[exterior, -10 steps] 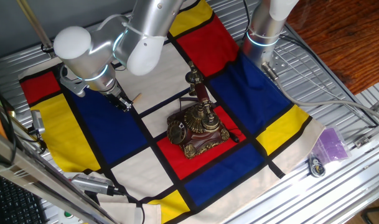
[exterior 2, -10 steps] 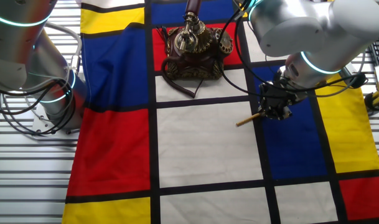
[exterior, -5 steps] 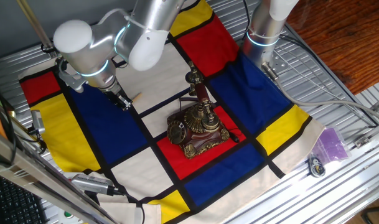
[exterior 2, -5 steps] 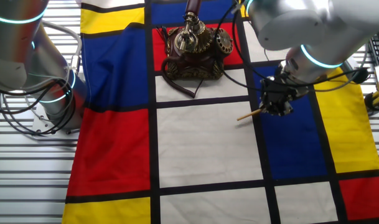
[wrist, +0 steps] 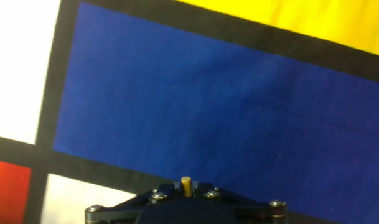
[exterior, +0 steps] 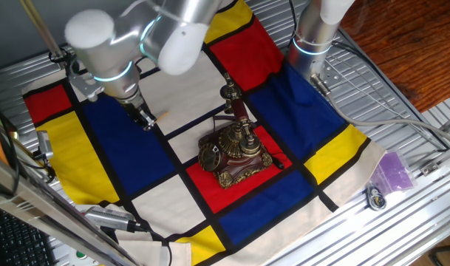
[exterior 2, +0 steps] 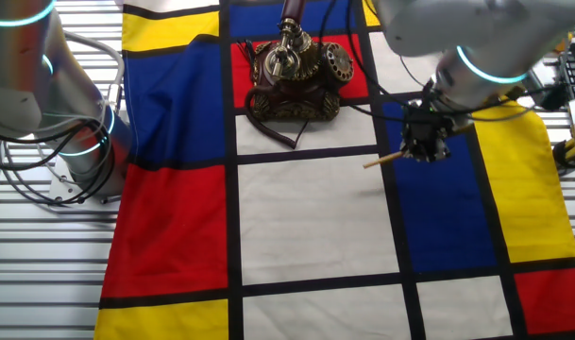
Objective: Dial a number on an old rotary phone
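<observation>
One fixed view shows the old rotary phone (exterior: 234, 151) standing on a red panel of the colour-block cloth (exterior: 306, 129) that covers the desk (exterior: 402, 96). Its dial faces the near-left corner, and its handset runs up and back along the cradle. The end effector (exterior: 145, 120) hangs over the blue panel to the phone's left, well apart from it, closed on a thin wooden stick (exterior: 162, 114) whose pale free end pokes out over the white panel.

The other fixed view has the phone (exterior 2: 295, 71) at the top of the cloth (exterior 2: 306, 227), with a dark cord looped on the white square in front of its base. The end effector (exterior 2: 424, 146) sits to its right, above the blue panel. The stick (exterior 2: 381, 160) slants down and left out of the fingers, its tip over the white.

In the hand view, the stick's butt end (wrist: 185, 185) shows clamped at the bottom edge, with blue cloth (wrist: 226, 106) beyond.
</observation>
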Robot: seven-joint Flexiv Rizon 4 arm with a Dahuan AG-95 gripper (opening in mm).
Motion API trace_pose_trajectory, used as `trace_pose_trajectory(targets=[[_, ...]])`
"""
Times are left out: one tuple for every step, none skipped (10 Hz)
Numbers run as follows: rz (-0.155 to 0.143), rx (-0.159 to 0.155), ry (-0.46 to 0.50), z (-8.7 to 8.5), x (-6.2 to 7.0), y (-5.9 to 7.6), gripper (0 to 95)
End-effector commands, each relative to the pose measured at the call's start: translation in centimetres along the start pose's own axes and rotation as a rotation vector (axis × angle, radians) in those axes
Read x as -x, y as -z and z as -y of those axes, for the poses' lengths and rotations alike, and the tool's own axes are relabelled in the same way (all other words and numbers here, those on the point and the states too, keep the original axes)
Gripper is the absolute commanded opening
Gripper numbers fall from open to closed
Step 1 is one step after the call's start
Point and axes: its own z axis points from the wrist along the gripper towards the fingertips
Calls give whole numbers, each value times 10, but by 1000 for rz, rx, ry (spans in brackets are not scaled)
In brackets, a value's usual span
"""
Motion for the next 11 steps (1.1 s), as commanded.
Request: trace_pose_trajectory(targets=[[43, 14, -27, -10, 3, 17, 0], [73, 20, -55, -20, 6, 32, 0], [88, 27, -70, -26, 8, 39, 0], [96, 34, -84, -31, 10, 45, 0], [119, 34, -106, -38, 12, 52, 0], [136, 40, -131, -44, 13, 58, 0], [140, 44, -155, -50, 13, 64, 0], [143, 56, -178, -56, 14, 69, 0], [154, 57, -187, -60, 15, 72, 0], [169, 70, -202, -65, 15, 76, 0], [175, 76, -214, -70, 16, 80, 0]])
